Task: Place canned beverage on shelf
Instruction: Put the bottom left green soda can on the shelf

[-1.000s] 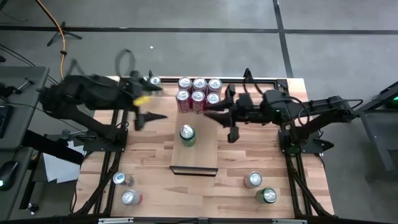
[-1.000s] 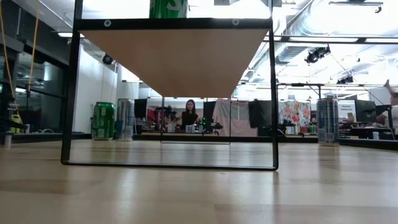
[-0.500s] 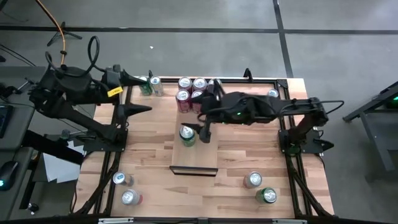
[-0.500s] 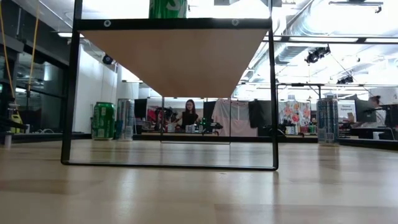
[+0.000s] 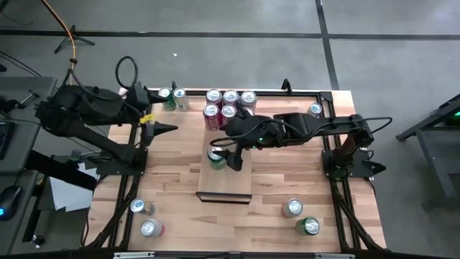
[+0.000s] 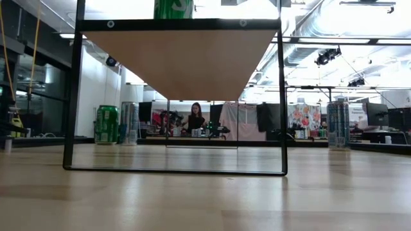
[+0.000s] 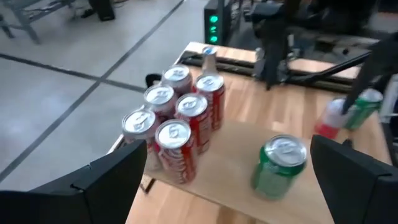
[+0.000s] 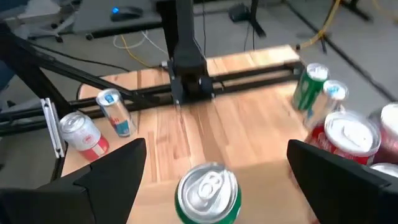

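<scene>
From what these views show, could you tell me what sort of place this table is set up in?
Probably a robotics lab or an open workshop. Beyond the table lies a bare concrete floor with cables; the low view shows exposed ceiling ducts, and a person sits among cluttered desks.

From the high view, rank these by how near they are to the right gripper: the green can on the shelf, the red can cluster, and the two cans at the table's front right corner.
1. Green can, on the shelf, right beside the open right gripper.
2. Red can cluster, at the shelf's far end.
3. Front-right cans, off the shelf near the table's corner.
</scene>
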